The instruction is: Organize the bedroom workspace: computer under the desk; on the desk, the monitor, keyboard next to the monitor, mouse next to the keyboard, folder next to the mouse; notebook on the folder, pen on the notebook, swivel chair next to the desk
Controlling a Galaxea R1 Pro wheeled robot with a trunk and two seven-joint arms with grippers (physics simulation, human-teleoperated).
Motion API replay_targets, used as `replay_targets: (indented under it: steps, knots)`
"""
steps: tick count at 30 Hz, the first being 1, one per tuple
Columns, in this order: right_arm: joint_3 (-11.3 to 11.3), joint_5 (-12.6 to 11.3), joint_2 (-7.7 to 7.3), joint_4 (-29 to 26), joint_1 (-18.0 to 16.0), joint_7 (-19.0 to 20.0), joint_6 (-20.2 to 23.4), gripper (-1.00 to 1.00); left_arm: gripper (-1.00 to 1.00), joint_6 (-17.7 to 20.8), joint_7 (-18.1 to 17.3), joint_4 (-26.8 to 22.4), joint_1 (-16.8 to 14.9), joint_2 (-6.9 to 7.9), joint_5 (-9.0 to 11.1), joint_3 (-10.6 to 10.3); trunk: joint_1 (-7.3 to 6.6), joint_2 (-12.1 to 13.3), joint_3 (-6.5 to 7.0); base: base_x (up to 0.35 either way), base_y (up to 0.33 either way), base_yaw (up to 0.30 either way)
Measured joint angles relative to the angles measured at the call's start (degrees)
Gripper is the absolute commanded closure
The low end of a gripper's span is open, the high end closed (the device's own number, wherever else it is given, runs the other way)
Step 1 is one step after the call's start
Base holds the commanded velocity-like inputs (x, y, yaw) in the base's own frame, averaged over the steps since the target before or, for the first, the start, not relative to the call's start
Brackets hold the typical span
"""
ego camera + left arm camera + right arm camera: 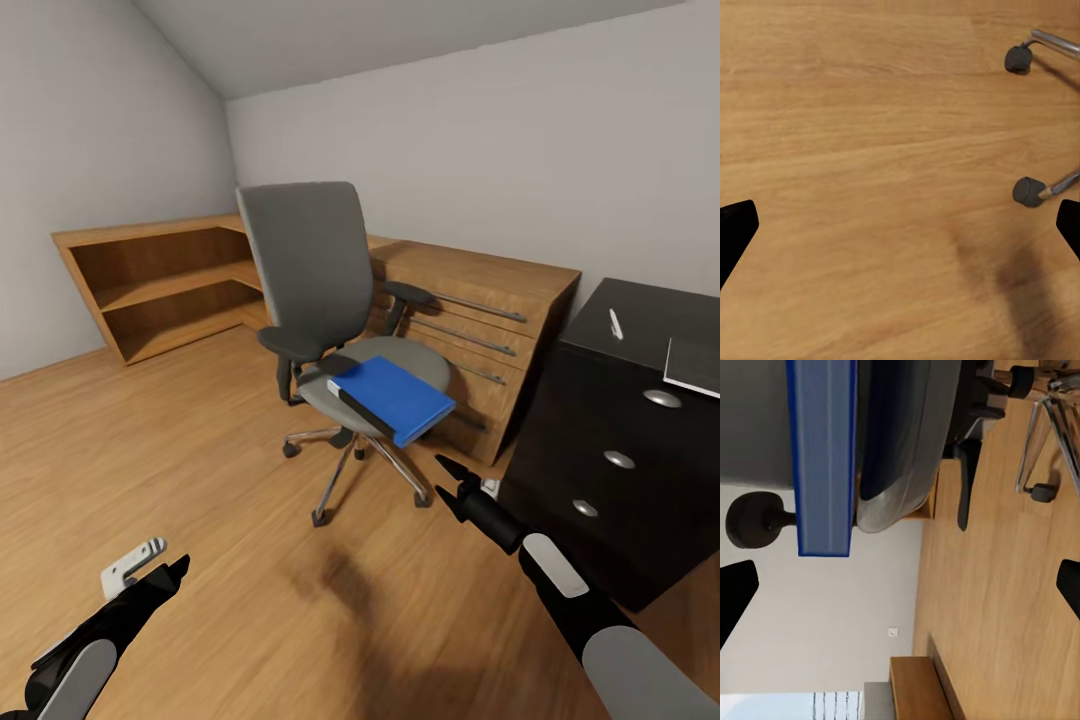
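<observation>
The grey swivel chair [318, 285] stands mid-room on the wooden floor. On its seat lies the bright blue folder [395, 398], overhanging the front edge. At the right stands the black desk [600, 400] with round silver knobs; the white pen [615, 323] and the grey notebook [693, 367] lie on its top. My right gripper [447, 480] is open, low and just below-right of the folder, apart from it; the right wrist view faces the folder's edge [825, 450] and the seat [904, 450]. Over bare floor, my left gripper [170, 572] is open, with two chair wheels [1027, 191] ahead of it.
A light wooden drawer cabinet [480, 310] stands behind the chair against the wall, apart from the desk's side. A low wooden shelf unit [160, 290] fills the left corner. Open floor [200, 450] lies between me and the chair's chrome base [350, 460].
</observation>
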Motion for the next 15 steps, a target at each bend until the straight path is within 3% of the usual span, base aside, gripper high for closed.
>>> replay_targets:
  steps: [8,15]
  knots:
    - [1.98,0.14,-0.07,-1.55,0.0,1.74,-0.1,-1.0,-1.0,0.07,-0.01,0.11,0.01,0.0,0.1,0.0,0.01,0.0,0.0,0.01,0.006,0.0]
    - [2.81,0.16,-0.11,-2.19,-0.01,1.94,-0.1,-1.0,-1.0,0.08,-0.01,0.11,0.01,-0.05,0.16,0.0,-0.18,0.09,1.55,0.0,0.0,0.0]
